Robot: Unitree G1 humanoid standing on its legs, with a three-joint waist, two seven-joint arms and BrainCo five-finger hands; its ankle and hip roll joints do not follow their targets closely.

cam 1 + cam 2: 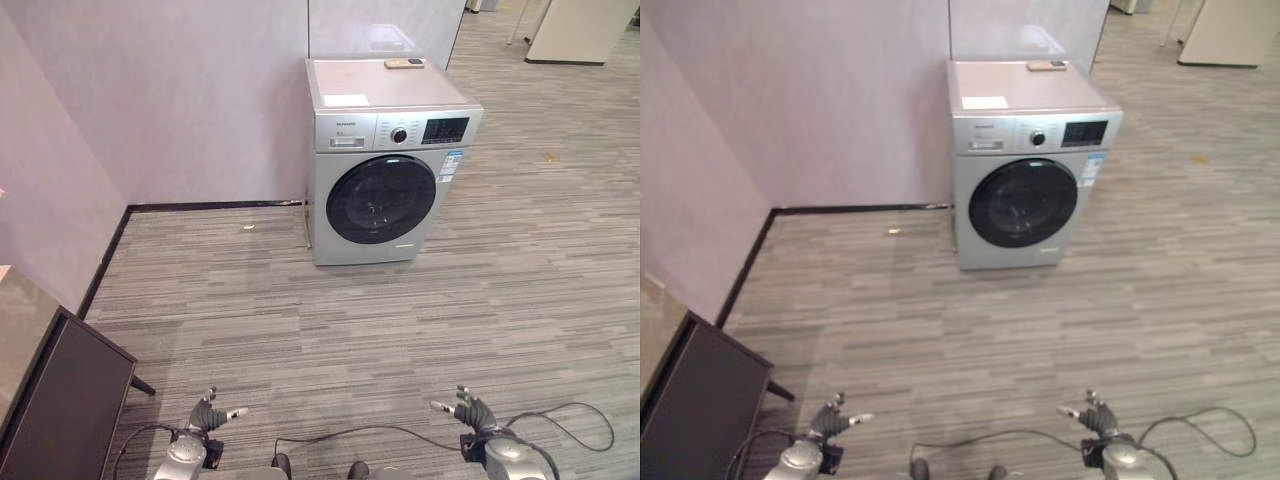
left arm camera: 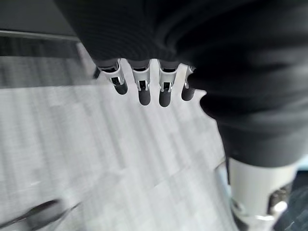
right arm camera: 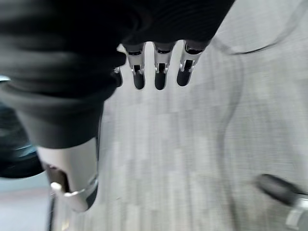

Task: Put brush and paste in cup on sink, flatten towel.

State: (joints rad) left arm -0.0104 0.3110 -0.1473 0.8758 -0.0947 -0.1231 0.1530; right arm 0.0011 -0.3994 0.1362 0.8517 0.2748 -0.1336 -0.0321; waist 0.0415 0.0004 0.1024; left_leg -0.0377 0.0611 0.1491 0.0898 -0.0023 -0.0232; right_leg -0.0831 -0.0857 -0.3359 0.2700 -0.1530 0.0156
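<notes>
both hands, left hand [image 1: 207, 418] and right hand [image 1: 472, 410], hang with fingers loose and apart, holding nothing. below them lies striped grey carpet [image 1: 350, 320]. a boxy silver washing machine [image 1: 385, 160] with a round dark door stands against the wall.

A small flat thing [image 1: 404, 63] on my washing machine [image 1: 385, 160] is too small to name, perhaps a remote; the dark cabinet [image 1: 55, 400] is cut off at the edge.

A: What stands at the upper middle of the frame?
B: A silver washing machine [image 1: 385, 160] against the wall, a small flat device [image 1: 404, 63] on top.
A: And lower left?
B: A dark cabinet [image 1: 62, 405] on the striped grey floor [image 1: 300, 320].
</notes>
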